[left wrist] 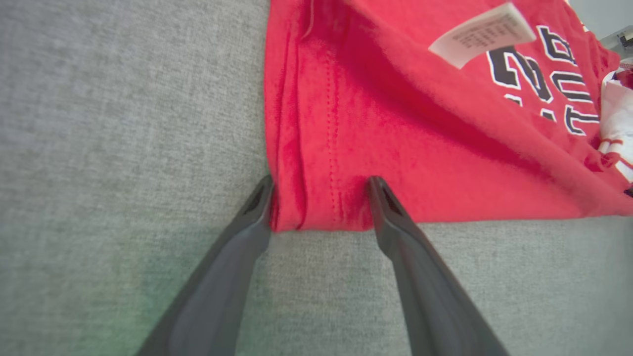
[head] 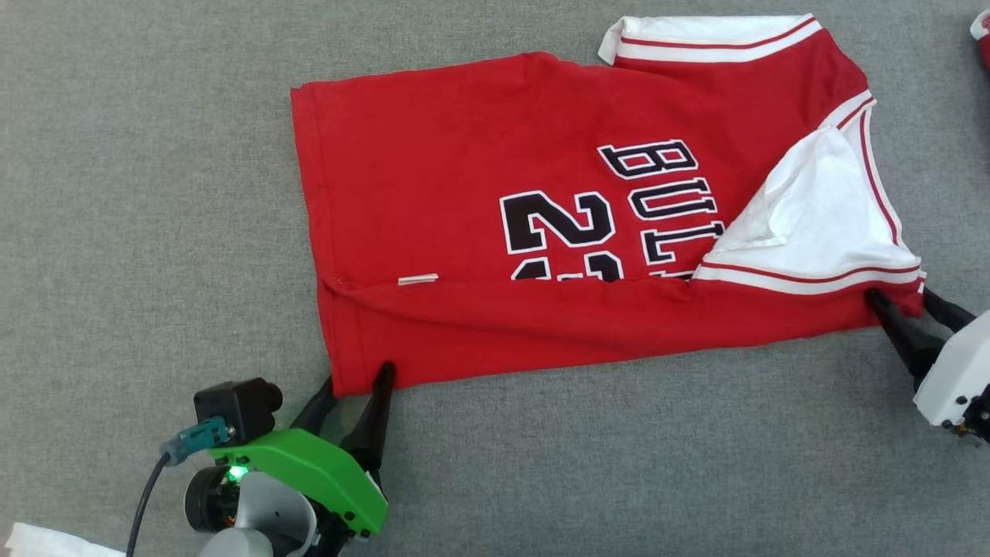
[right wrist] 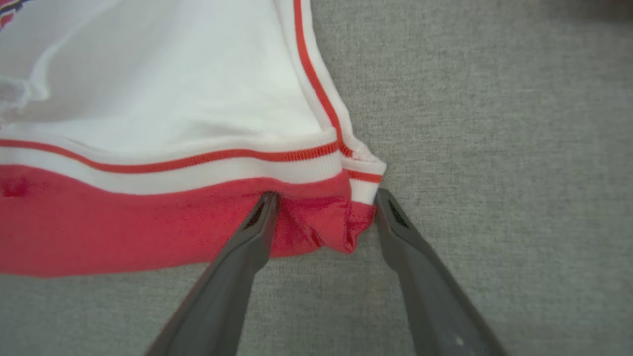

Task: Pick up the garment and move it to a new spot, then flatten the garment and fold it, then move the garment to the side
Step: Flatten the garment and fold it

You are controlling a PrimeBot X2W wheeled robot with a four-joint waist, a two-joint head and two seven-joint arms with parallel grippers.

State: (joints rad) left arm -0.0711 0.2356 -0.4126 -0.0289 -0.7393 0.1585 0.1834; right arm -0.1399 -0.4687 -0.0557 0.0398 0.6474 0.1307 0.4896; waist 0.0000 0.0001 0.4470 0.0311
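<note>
Left wrist view: the left gripper (left wrist: 320, 183) has its fingers apart, one on each side of the hem corner of the jersey (left wrist: 395, 148). The tips sit against the cloth edge but nothing is pinched.

Right wrist view: the right gripper (right wrist: 326, 195) is spread the same way. The jersey's red shoulder corner is bunched between its fingers, just under the white striped trim (right wrist: 198, 168). It has no grip either.

Head view: the jersey lies spread on the grey mat (head: 155, 193), hem end at the left gripper, shoulder end at the right gripper. The jersey's near long edge is folded up over the lower part of the number. A care label (head: 418, 279) lies on that fold line near the hem, and the white lining (head: 812, 201) is turned out at the shoulder end.

Judgement: both grippers look set to close on the near corners for the next fold.

Risks:
- Left corner is several layers thick. A shallow bite may catch only the top layer, and the fold would open on lifting.
- Right corner is lumpy, so cloth could slip out sideways as the fingers close.
- Fingertips pressed low may snag the mat.
- Uneven lifting would skew the jersey and pull in new wrinkles.
</note>
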